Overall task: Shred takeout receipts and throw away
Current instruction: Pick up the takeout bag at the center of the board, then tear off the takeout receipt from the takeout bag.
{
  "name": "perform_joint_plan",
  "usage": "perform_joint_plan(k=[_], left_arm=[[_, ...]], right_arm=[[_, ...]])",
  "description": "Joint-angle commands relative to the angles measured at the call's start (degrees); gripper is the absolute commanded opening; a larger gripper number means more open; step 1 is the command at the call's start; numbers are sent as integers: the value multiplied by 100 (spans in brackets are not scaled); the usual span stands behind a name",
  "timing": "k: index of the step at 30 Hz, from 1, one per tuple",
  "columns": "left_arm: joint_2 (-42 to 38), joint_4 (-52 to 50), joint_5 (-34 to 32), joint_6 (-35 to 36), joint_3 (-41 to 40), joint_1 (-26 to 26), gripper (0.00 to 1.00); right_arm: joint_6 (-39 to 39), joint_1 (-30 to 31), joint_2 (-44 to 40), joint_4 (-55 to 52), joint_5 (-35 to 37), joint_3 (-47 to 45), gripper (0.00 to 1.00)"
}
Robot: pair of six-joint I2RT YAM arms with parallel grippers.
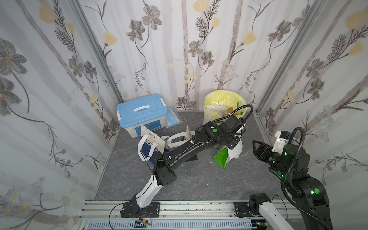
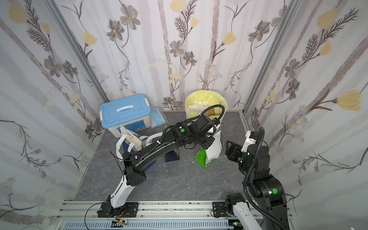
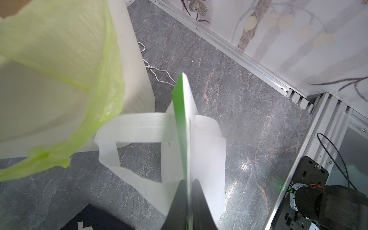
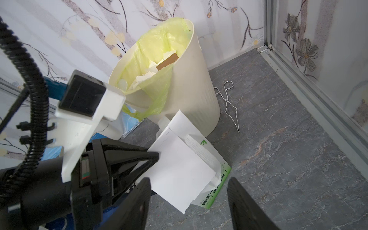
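Pinches the edge of a thin white rectangular paper receipt between the clenched jaws of the left gripper, the wall of a green-and-white paper bag flat against it. Holds the right gripper nearby, jaws spread and empty, facing that sheet. Finds receipt and bag held up together above the grey marbled tabletop, just beside a cream round plastic bin lined with yellow-green film and holding white scraps.

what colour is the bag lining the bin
Pale yellow-green liner, clearest in the right wrist view.
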Motion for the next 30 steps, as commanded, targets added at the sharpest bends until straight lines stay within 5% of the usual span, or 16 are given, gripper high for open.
perform_joint_plan(k=[1,7,14,22,30], left_arm=[[-93,-130,-15,-25,41,10,3],[-646,-47,-59,-529,-335,10,0],[-2071,1135,1,-1381,-2360,3,0],[-3342,2687,118,-2191,-4345,30,0],[-3518,2814,40,-2286,-4591,47,0]], right_arm=[[156,-1,15,33,-313,-82,63],[696,3,-84,498,-1378,-587,63],[2202,3,-577,1931,-2732,-1802,67],[2967,3,-988,2606,-3105,-2562,74],[3001,3,-974,2595,-3362,-2688,74]])
